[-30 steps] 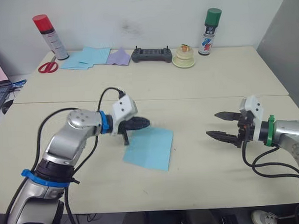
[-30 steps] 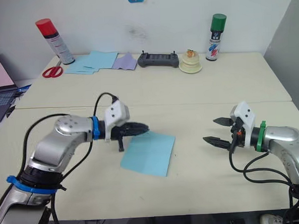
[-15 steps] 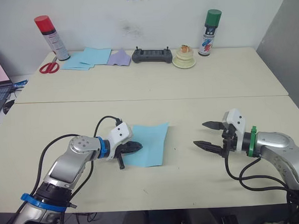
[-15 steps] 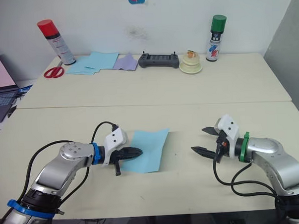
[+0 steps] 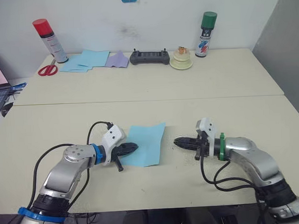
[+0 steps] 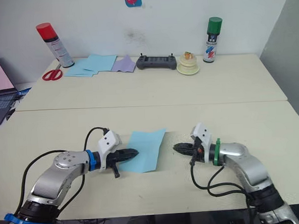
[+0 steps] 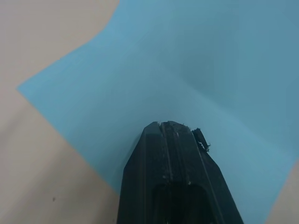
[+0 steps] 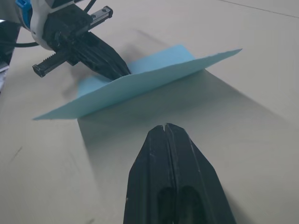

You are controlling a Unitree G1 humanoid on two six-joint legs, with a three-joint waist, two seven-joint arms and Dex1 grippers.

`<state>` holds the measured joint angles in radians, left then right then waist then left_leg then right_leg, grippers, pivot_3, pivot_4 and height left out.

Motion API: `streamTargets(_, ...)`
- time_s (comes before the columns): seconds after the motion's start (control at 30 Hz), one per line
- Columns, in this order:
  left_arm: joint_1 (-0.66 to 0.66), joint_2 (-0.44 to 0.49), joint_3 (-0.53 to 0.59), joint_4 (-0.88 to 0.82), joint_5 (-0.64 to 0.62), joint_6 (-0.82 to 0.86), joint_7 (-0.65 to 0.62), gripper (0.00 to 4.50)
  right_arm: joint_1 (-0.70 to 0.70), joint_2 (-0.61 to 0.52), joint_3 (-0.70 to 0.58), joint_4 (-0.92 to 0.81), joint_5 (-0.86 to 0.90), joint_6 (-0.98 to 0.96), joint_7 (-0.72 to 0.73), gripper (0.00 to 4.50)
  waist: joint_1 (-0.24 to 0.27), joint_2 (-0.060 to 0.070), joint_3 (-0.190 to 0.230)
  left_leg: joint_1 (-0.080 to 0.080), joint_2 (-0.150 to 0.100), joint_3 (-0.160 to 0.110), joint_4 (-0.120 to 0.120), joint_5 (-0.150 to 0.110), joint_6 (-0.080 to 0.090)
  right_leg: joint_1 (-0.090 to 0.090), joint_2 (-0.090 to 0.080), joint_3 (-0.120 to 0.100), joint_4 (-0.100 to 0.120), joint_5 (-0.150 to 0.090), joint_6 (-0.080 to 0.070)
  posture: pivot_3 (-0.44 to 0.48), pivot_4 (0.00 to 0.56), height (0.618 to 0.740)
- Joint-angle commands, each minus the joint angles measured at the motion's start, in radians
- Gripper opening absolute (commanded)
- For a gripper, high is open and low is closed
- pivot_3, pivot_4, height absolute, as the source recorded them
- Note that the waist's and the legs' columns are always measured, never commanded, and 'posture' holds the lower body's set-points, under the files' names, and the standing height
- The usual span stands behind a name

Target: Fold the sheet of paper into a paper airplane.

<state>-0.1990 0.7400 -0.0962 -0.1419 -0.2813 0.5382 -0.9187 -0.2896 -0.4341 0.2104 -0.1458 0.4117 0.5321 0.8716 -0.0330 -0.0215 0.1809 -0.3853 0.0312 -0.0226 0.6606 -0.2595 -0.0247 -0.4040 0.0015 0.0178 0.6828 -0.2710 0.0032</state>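
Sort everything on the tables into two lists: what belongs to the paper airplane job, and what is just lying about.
Belongs to the job:
- sheet of paper, light blue, near table
- left gripper, fingers shut on the sheet's edge
- right gripper, fingers shut, beside the sheet

Just lying about, far table:
- red-capped spray can
- scissors
- pile of blue sheets
- lavender sheet
- black controller
- green-capped spray can

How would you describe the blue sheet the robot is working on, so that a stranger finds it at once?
On the near table, look between the two grippers: the sheet of paper lies there alone, with the left gripper shut on its edge. Unlike the pile of blue sheets at the far wall, it is single.
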Motion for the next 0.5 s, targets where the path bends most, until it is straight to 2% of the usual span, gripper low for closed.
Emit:
streamTargets(0.03,0.046,0.024,-0.002,0.036,0.022,0.027,0.003,0.0,-0.048,0.041,0.012,0.001,0.025,-0.001,0.025,0.02,0.0,0.0,0.0,0.0,0.0,0.0,0.0,0.0,0.0,0.0,0.0,0.0,0.0,0.0,0.0,0.0,0.15,0.74)
streamTargets(0.27,0.071,-0.024,0.0,0.031,0.01,0.017,0.032,0.0,-0.138,0.163,0.058,0.061,0.027,0.008,0.036,0.02,0.001,0.001,-0.001,0.001,0.001,0.0,0.0,0.0,0.0,0.0,-0.001,0.0,0.0,0.0,0.0,0.0,0.15,0.74)
streamTargets(0.5,0.118,-0.012,0.025,0.002,0.001,0.033,0.041,0.0,-0.201,0.246,0.115,0.177,-0.047,-0.079,0.036,0.02,-0.001,0.001,-0.002,0.001,0.0,0.001,0.0,0.0,0.0,0.0,-0.001,0.001,0.0,0.0,0.0,0.0,0.15,0.74)
